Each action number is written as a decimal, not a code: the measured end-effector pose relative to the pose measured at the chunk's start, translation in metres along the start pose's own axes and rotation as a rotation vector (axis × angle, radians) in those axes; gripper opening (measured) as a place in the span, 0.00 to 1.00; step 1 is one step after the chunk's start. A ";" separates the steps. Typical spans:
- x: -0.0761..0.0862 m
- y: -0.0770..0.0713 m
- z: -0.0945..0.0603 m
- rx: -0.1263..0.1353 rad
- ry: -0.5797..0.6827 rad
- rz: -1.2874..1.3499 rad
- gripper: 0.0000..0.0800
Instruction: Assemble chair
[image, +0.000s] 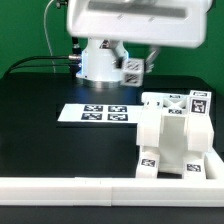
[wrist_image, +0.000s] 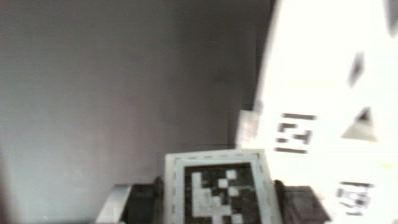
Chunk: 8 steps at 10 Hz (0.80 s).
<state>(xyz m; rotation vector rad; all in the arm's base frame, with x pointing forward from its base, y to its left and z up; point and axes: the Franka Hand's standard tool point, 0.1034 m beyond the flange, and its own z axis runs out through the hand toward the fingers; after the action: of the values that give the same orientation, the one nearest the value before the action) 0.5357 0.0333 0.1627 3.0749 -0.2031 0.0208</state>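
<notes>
- Exterior view, nearest first: long low white rail (image: 110, 188) runs along the front edge, at 6 o'clock of the black table (image: 40, 110).
- Just behind it, at about 4 o'clock, stands the chair assembly (image: 170, 135): white blocky panels, black-and-white tags on top and on the lower front faces. Its base sits right against the rail.
- Marker board (image: 98, 113) lies flat on the table near centre, at the assembly's 10 o'clock side, reaching right up to it.
- Robot base (image: 100, 62) at 12 o'clock, behind the board. Arm body (image: 130, 22) fills the top of the frame.
- A small tagged white piece (image: 132, 69) sits up at 1 o'clock beside the base, under the arm, clear of the table surface. Fingers visible but blurred here.
- Wrist view: a tagged white part (wrist_image: 222, 187) sits closest, dead centre, between the dark fingers (wrist_image: 134, 203) of the gripper (wrist_image: 222, 200). Claw looks clenched on it; image is blurry.
- Beyond it, a large white tagged panel (wrist_image: 329, 90) runs up one side; plain grey background on the other.
</notes>
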 end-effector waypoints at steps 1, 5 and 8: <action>0.007 -0.001 0.002 0.013 0.071 0.004 0.36; 0.016 -0.011 0.005 0.061 0.350 -0.015 0.36; 0.032 -0.013 0.014 0.065 0.460 0.012 0.36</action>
<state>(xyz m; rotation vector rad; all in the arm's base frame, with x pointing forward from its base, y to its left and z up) 0.5689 0.0415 0.1485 3.0234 -0.1959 0.7364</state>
